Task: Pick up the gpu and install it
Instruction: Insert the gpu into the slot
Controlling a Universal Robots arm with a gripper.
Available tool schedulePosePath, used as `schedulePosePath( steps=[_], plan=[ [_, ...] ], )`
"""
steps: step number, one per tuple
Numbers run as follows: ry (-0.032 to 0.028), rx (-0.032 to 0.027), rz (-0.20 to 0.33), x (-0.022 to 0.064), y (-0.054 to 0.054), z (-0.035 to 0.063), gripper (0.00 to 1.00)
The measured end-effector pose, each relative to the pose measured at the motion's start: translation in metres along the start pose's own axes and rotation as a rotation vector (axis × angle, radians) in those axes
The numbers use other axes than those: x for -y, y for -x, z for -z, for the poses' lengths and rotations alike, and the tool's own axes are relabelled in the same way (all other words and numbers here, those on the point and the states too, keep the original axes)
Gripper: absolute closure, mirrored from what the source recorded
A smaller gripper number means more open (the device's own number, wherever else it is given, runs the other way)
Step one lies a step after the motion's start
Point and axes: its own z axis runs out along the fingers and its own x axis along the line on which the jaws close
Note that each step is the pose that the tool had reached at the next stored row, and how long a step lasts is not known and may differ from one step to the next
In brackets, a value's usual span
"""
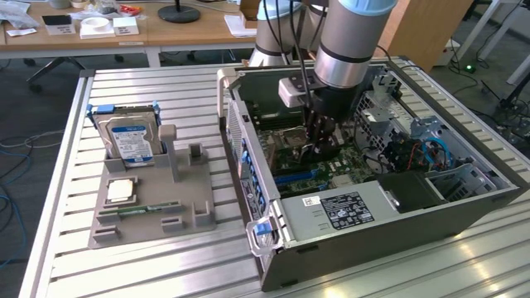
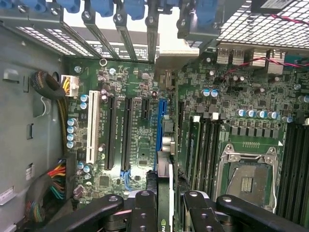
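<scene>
My gripper [image 1: 321,148] is reaching down inside the open computer case [image 1: 398,205], just above the motherboard [image 1: 331,171]. In the wrist view the gripper [image 2: 166,212] is shut on the gpu [image 2: 164,186]. The card is seen edge-on as a thin green and white strip between the black fingers [image 2: 144,212]. It hangs in line with the long blue expansion slot [image 2: 161,123] and close above it. Whether the card touches the slot I cannot tell. In the exterior view the arm and gripper hide most of the card.
A grey parts holder [image 1: 149,214] stands at the exterior view's left with a silver hard drive [image 1: 131,139], a processor chip [image 1: 121,189] and a RAM stick [image 1: 136,210]. Inside the case are a processor socket [image 2: 246,176], a white slot [image 2: 91,125], cable bundles [image 2: 53,183] and blue bracket clips [image 2: 135,7].
</scene>
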Motion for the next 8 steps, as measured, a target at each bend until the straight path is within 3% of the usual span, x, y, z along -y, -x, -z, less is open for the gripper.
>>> schedulePosePath(
  steps=[8],
  plan=[
    [0.0,0.0001,0.001,-0.003,-0.0009,-0.0008,0.74]
  ],
)
